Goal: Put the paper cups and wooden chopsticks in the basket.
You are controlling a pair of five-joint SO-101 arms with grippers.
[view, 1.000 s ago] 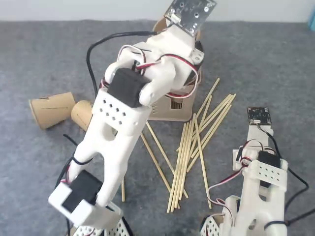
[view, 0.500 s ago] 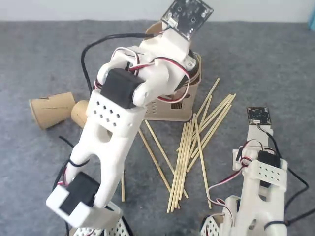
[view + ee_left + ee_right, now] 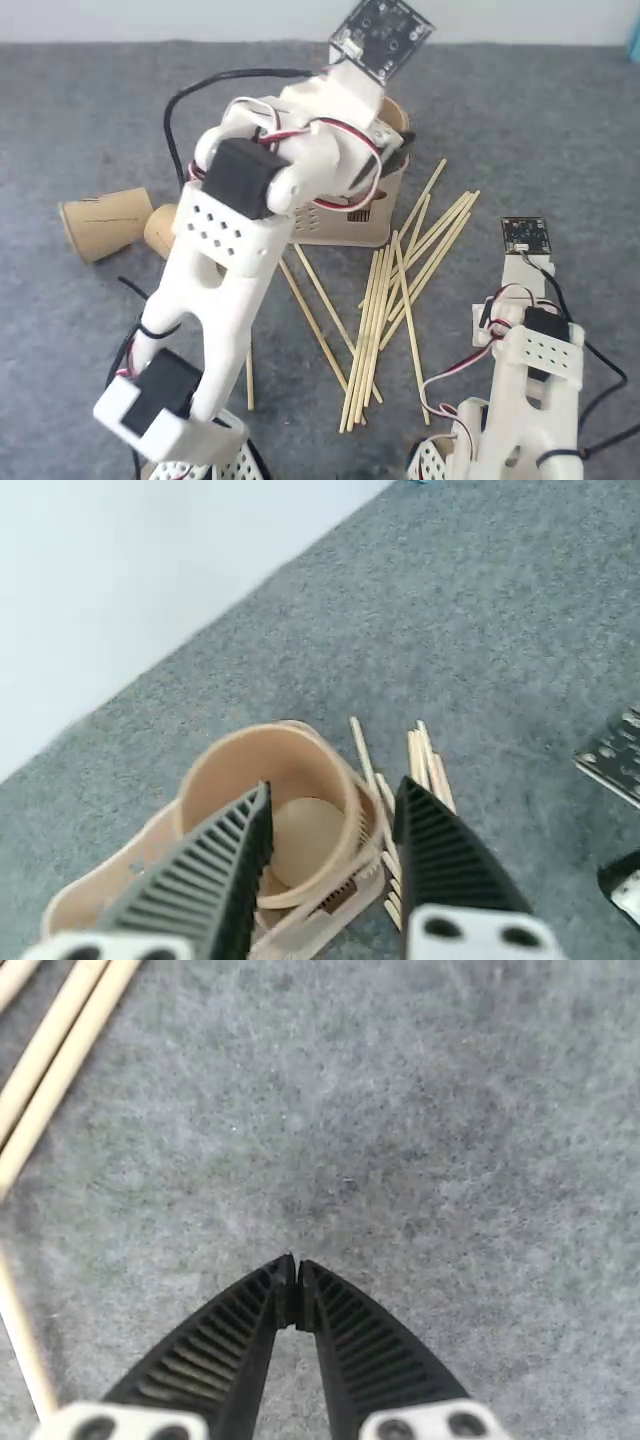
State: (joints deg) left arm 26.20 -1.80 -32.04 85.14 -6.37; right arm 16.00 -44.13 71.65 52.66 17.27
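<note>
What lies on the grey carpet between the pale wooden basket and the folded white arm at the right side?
Thin wooden chopsticks lie scattered there, between the pale basket and the right arm, as the high view shows.

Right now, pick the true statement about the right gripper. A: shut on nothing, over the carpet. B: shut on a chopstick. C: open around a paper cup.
A: the right gripper has its tips pressed together with nothing between them, above the grey carpet; the chopsticks lie apart from it.

A grey felt mat (image 3: 80, 120) and bare white wall (image 3: 150, 20) suggest a lab
</note>
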